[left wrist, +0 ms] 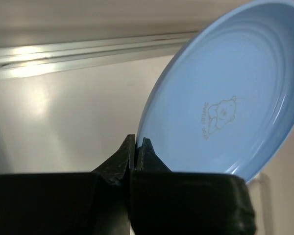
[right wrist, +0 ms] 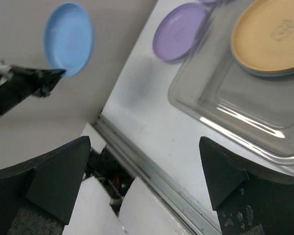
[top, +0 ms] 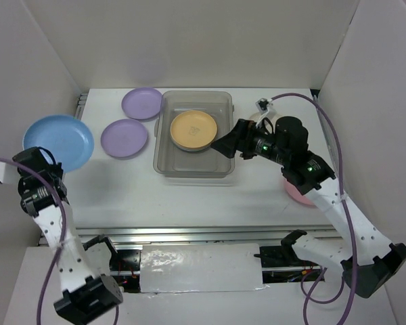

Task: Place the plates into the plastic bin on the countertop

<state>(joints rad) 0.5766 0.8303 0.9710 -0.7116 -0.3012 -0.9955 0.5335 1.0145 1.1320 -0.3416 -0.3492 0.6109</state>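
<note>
My left gripper (top: 52,164) is shut on the rim of the blue plate (top: 57,141) and holds it up off the countertop (top: 115,189) at the far left. In the left wrist view the jaws (left wrist: 136,143) pinch the edge of the blue plate (left wrist: 225,107). The yellow-orange plate (top: 194,130) lies in the plastic bin (top: 189,169). Two lavender plates (top: 142,103) (top: 124,138) lie left of the bin. My right gripper (top: 229,141) is open and empty over the bin's right rim. A pink plate (top: 298,196) lies partly hidden under the right arm. A cream plate is partly hidden behind the right gripper, and a bluish plate's edge shows under the yellow-orange one.
White walls enclose the table on the left, back and right. A metal rail (top: 189,233) runs along the near edge. The right wrist view shows the bin (right wrist: 225,98), the yellow-orange plate (right wrist: 269,36), a lavender plate (right wrist: 180,30) and the raised blue plate (right wrist: 68,39).
</note>
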